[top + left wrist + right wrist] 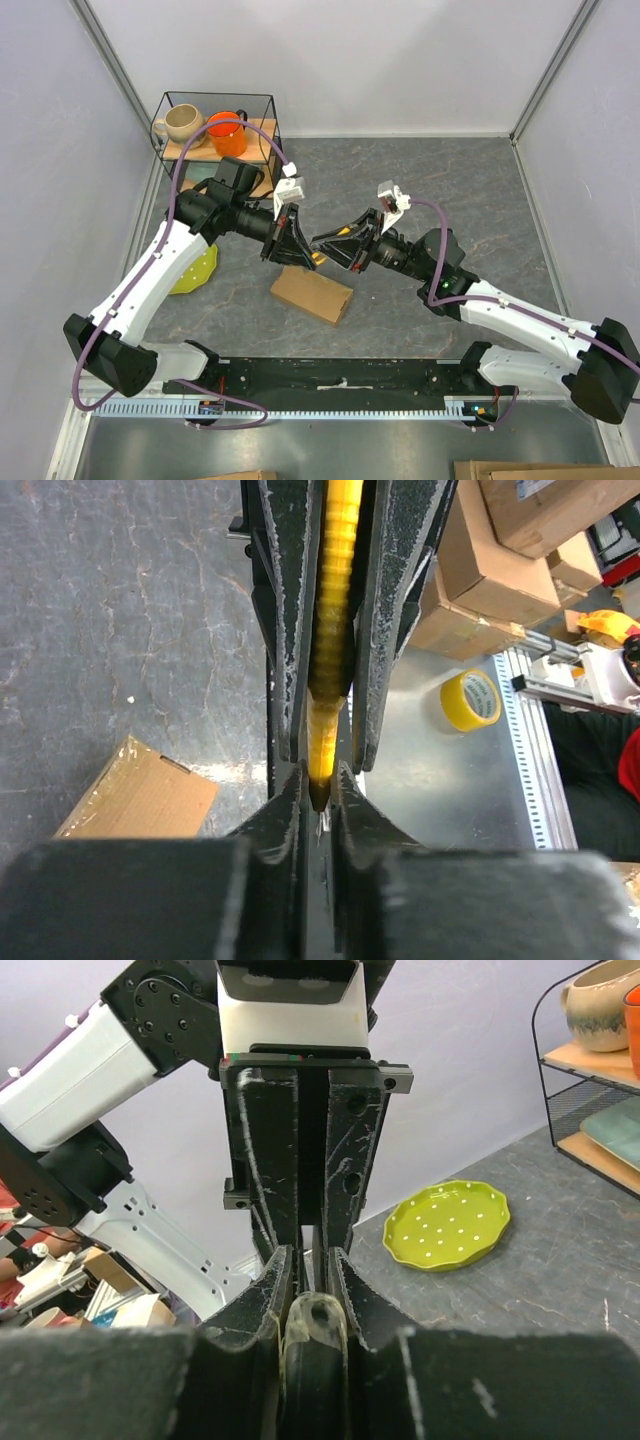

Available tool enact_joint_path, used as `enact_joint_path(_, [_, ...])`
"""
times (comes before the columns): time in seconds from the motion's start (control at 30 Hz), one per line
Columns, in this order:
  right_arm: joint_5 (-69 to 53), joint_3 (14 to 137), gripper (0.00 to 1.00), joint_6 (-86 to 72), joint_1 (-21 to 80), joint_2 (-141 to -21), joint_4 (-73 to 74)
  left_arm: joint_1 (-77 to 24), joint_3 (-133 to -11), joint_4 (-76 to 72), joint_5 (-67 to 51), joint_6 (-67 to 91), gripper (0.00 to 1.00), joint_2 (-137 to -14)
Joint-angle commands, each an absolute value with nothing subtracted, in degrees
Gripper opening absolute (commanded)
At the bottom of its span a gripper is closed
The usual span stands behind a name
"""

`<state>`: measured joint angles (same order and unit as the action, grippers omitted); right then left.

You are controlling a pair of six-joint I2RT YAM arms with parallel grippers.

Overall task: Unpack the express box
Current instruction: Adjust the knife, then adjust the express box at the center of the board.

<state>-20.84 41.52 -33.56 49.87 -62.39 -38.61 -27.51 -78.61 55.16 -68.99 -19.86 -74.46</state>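
The express box [312,294], a flat brown cardboard box, lies on the grey table below both grippers, and one corner of it [135,795] shows in the left wrist view. My two grippers meet tip to tip above it, joined by a yellow utility knife [335,600]. The left gripper [318,780] is shut on the knife's thin front tip. The right gripper [312,1260] is closed on the knife's handle end [315,1325], its fingers [285,630] pressed along the yellow body. From the top view the left gripper [306,250] and the right gripper [336,242] hide most of the knife.
A green dotted plate [195,270] lies left of the box, partly under the left arm. A wire rack [215,125] at the back left holds a beige mug [180,122] and an orange mug [228,130]. Cardboard boxes and a tape roll [470,700] sit beyond the table's near edge.
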Motion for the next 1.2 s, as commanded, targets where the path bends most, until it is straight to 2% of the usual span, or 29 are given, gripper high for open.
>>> enact_joint_path(0.0, [-17.9, 43.8, 0.0, -27.1, 49.5, -60.4, -33.4, -27.6, -80.9, 55.7, -61.8, -20.0, 0.5, -74.4])
enact_joint_path(0.03, [-16.4, 44.4, 0.0, -24.9, 49.5, -60.3, -28.0, -27.6, -80.3, 55.8, -54.4, -19.9, 0.6, -74.3])
enact_joint_path(0.1, [-11.7, 45.3, 0.0, -21.5, 49.4, -59.9, -23.9, -26.3, -78.7, 55.9, -48.1, -22.4, 0.75, -73.3])
enact_joint_path(0.27, [-3.0, 41.1, 0.0, -12.1, 49.4, -59.8, -20.4, -22.2, -71.4, 56.2, -31.6, -27.7, 0.8, -75.6])
enact_joint_path(0.53, [6.8, 29.5, 0.0, -5.7, 49.5, -66.8, -40.4, -15.9, -70.4, 56.6, -28.6, -29.1, 0.73, -87.2])
enact_joint_path(0.67, [8.5, 32.1, 0.0, -1.5, 49.5, -76.3, -42.5, -15.4, -70.4, 55.6, -31.0, -29.6, 0.65, -92.2])
enact_joint_path(0.87, [8.4, 31.6, 0.0, -3.8, 49.4, -84.4, -48.9, -15.2, -70.9, 54.1, -35.0, -33.7, 0.57, -96.9])
enact_joint_path(1.03, [7.1, 29.4, 0.0, -6.7, 49.7, -83.2, -49.8, -15.3, -71.3, 51.9, -35.4, -35.2, 0.53, -100.6])
enact_joint_path(1.17, [6.7, 28.0, 0.0, -7.9, 50.9, -79.3, -47.5, -15.9, -71.9, 51.9, -37.2, -36.5, 0.46, -103.2])
